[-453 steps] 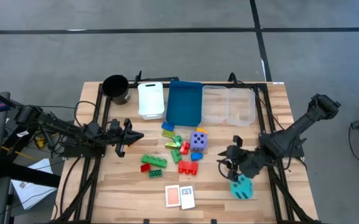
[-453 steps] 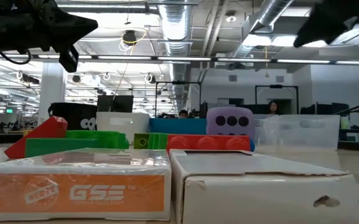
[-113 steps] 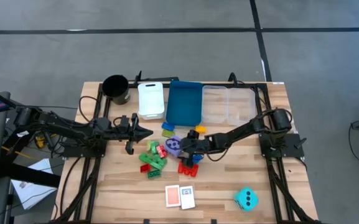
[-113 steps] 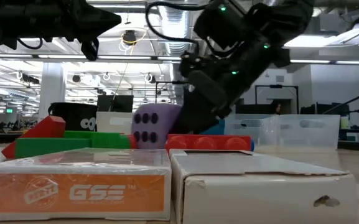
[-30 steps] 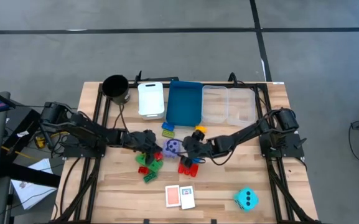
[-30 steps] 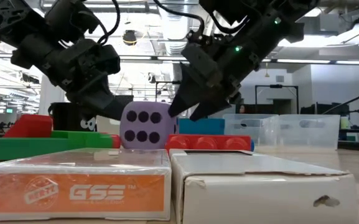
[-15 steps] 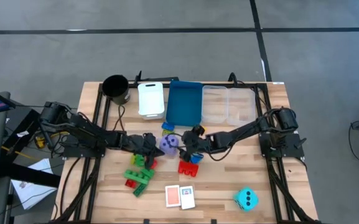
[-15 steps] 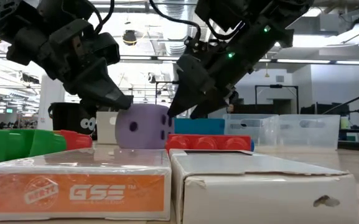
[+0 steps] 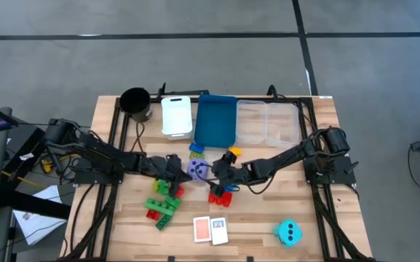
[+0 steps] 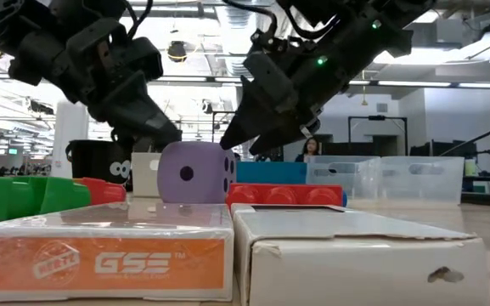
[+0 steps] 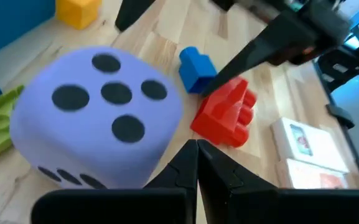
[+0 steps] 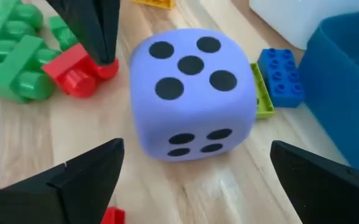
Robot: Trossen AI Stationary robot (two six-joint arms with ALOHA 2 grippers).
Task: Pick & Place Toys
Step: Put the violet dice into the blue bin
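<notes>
The right gripper (image 9: 217, 172) is standing with its fingers (image 12: 73, 174) spread wide and holding nothing, low over the middle of the table (image 9: 319, 218), its open jaws facing the purple die (image 9: 198, 170) from the right. The die is sitting on the wood between the two grippers, not gripped by either, with five pips showing on top in the right wrist view. The left gripper (image 9: 175, 175) is pressing its fingers together into a closed point, empty, just to the left of the die and near its side.

Around the die, a blue brick (image 12: 280, 76) and a flat lime-green brick (image 12: 261, 92) are lying on its far side, near the blue bin (image 9: 215, 120). A yellow brick (image 9: 233, 154) is lying just beyond the right gripper. To the near right of the die, a red brick (image 9: 218, 195) and a small blue brick (image 11: 196, 68) are resting beside each other. To the near left, green bricks (image 9: 163, 207) and another red brick (image 12: 79, 71) are lying in a loose cluster.

Farther toward the near edge, two small card boxes are lying side by side. The cyan die (image 9: 288, 233) is sitting well apart at the near right. Along the far edge, a black cup (image 9: 135, 104), a white bin (image 9: 176, 116) and two clear bins (image 9: 268, 122) are standing in a row with the blue bin.
</notes>
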